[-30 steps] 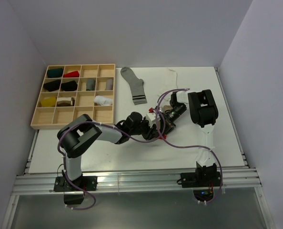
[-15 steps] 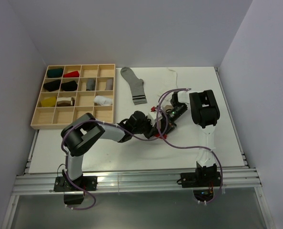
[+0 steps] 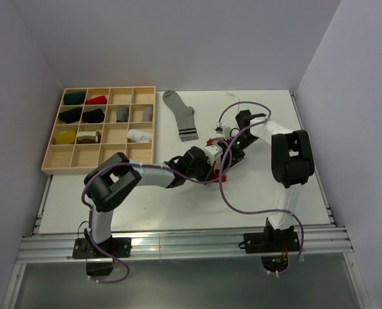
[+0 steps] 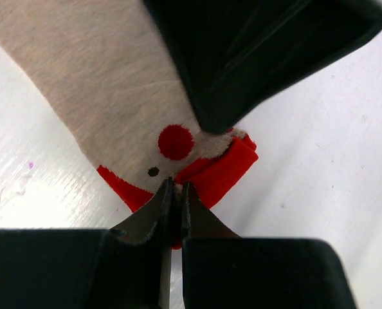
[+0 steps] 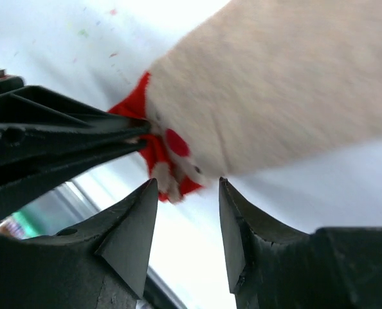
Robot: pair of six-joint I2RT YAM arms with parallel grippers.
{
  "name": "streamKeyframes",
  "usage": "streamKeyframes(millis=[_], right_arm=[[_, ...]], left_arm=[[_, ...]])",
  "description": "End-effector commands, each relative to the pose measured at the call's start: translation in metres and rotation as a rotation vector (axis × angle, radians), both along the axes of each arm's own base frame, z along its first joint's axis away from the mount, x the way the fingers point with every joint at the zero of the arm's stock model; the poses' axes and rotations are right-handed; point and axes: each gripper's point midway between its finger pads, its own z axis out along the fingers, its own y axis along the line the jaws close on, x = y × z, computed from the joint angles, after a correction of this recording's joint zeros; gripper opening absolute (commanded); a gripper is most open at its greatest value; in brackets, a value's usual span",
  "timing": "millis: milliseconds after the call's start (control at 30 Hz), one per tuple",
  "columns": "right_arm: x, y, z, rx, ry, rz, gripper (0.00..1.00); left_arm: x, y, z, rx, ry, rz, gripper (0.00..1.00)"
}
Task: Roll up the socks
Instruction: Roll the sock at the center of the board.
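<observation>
Since a second ago the right arm has swung outward and stretched toward the far side, and the left arm has barely moved; both wrists meet mid-counter. From overhead the arms hide the meeting point, and the pale fabric is hard to separate from the white counter (image 3: 178, 206); only specks of red show, probably the sock's end. The left wrist view settles it: the left pincer (image 4: 175, 193) is pressed together on the red edge of the beige sock (image 4: 107, 84), just below a red dot and a small black one, with the sock's body running up and left, flat on the surface. One black finger of the other arm comes down from above and touches the folded red corner. The right wrist view shows the right pincer (image 5: 188, 181) spread, the red end lying just beyond its tips, not between them. A grey sock (image 3: 181, 116) with dark stripes lies apart toward the far edge, beside the wooden tray (image 3: 94, 169). Bare counter shows on the near side, crossed by a looping purple cable (image 3: 242, 201).
</observation>
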Motion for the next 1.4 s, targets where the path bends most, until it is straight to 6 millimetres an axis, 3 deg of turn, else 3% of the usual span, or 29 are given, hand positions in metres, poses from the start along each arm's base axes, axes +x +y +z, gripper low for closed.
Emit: streamKeyframes(millis=[0, 233, 367, 500, 567, 733, 800, 833, 900, 967, 1367], right_arm=[[0.023, -0.016, 0.009, -0.075, -0.143, -0.046, 0.50], [0.035, -0.041, 0.027, -0.084, -0.258, -0.148, 0.51], [0.051, -0.059, 0.055, -0.062, -0.392, -0.211, 0.51], [0.052, -0.058, 0.078, -0.025, -0.532, -0.179, 0.51], [0.044, -0.052, 0.081, 0.015, -0.565, -0.149, 0.52], [0.013, -0.034, 0.085, 0.048, -0.699, 0.030, 0.50], [-0.001, -0.032, 0.072, 0.018, -0.739, 0.085, 0.52], [-0.006, -0.021, 0.081, 0.025, -0.812, 0.134, 0.52], [-0.022, -0.013, 0.071, 0.010, -0.847, 0.210, 0.52], [-0.034, 0.006, 0.076, 0.030, -0.917, 0.294, 0.53], [-0.080, 0.071, 0.038, -0.026, -1.006, 0.651, 0.52]], left_arm=[[-0.011, 0.035, -0.028, 0.167, 0.106, 0.092, 0.00], [-0.017, 0.044, -0.018, 0.233, 0.248, 0.200, 0.00], [-0.027, 0.050, -0.007, 0.242, 0.343, 0.256, 0.00], [-0.044, 0.049, -0.001, 0.217, 0.496, 0.233, 0.00], [-0.059, 0.052, 0.000, 0.229, 0.582, 0.194, 0.00], [-0.063, 0.061, 0.003, 0.204, 0.759, 0.171, 0.00], [-0.065, 0.065, 0.001, 0.188, 0.834, 0.162, 0.00], [-0.066, 0.067, -0.003, 0.194, 0.858, 0.165, 0.00], [-0.067, 0.067, -0.005, 0.174, 0.899, 0.164, 0.00], [-0.068, 0.066, -0.007, 0.161, 0.937, 0.158, 0.00], [-0.063, 0.066, -0.018, 0.151, 1.049, 0.194, 0.00]])
